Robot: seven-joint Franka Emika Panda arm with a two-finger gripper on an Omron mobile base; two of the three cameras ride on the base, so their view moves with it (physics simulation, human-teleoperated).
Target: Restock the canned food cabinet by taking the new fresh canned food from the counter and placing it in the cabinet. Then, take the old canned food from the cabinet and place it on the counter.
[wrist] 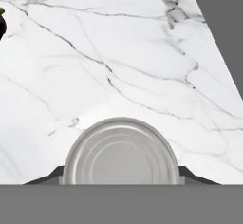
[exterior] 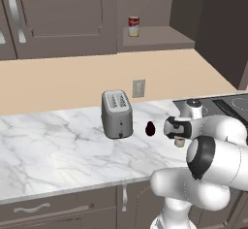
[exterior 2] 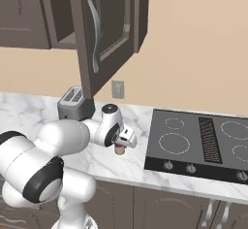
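gripper [exterior 2: 119, 148] pinching fresh can [wrist: 121, 152] standing on counter [exterior: 58, 145], old can [exterior: 133, 26] sitting in cabinet [exterior: 160, 38] by toaster [exterior: 116, 113]

Worktop [exterior: 58, 140]: white marble with grey veins, smooth, lightly polished. Can [wrist: 121, 152] on it: metal lid, brushed silver, concentric ridges. Toaster [exterior: 116, 113] left of the can: satin grey metal. Cooktop [exterior 2: 203, 140] right of the can: glossy black glass. Wall cabinet doors [exterior: 63, 14] above the toaster: matt grey-brown wood, shiny metal handles.
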